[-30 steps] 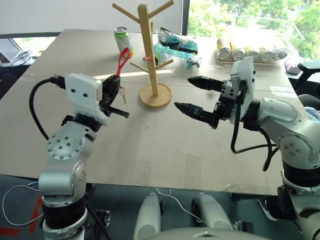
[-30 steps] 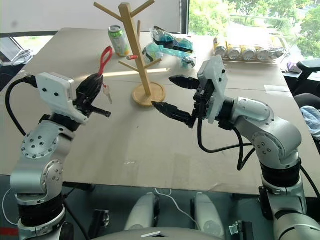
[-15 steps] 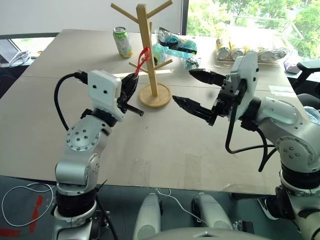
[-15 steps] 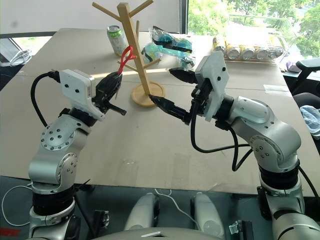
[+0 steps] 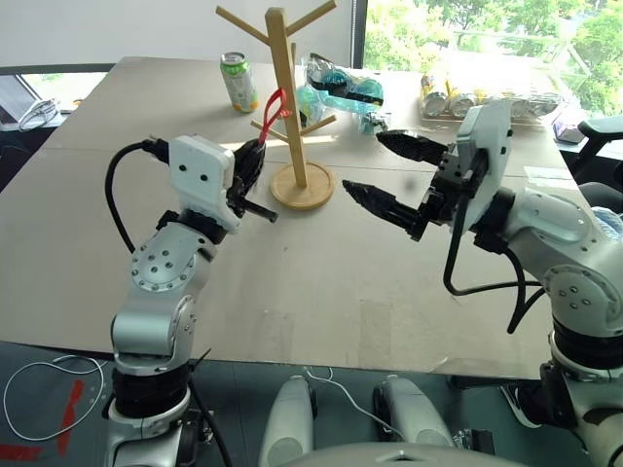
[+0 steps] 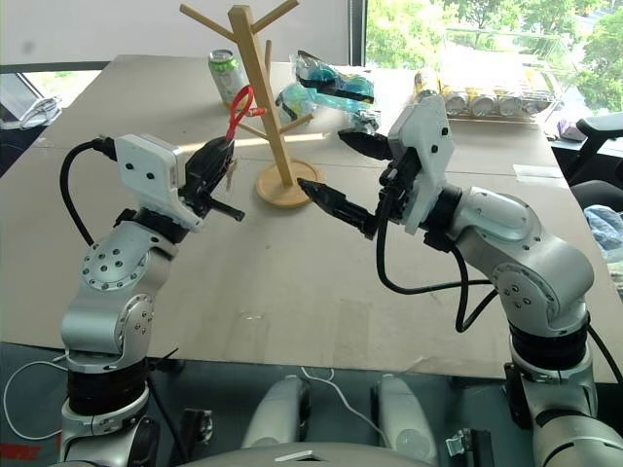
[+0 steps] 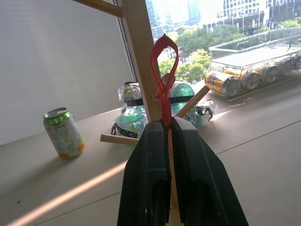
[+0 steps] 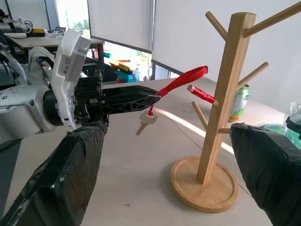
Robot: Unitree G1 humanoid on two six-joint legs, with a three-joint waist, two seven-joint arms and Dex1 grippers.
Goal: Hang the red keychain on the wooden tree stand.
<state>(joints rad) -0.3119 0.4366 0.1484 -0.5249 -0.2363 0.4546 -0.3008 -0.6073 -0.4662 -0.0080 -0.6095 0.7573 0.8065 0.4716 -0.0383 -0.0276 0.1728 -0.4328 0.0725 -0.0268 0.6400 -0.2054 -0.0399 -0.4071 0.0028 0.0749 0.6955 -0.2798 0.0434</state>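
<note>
Our left gripper (image 5: 255, 161) is clamped shut on the red keychain (image 5: 273, 107), whose strap loop stands up from the fingertips with a small silver key (image 8: 145, 124) dangling beneath. In the past second we have edged it just a little closer to the wooden tree stand (image 5: 288, 107), and the loop now hovers close to a lower peg (image 8: 203, 94) on the gripper's side of the post; we cannot tell whether it touches yet. Our right gripper (image 5: 394, 171) has shifted only slightly and waits on the stand's other side, fingers spread wide and holding nothing. A green drink can (image 5: 238, 81) stands on the table (image 5: 321, 282) beyond. By our reading the carry is nearly done; what remains is slipping the loop over the peg tip and letting go.
</note>
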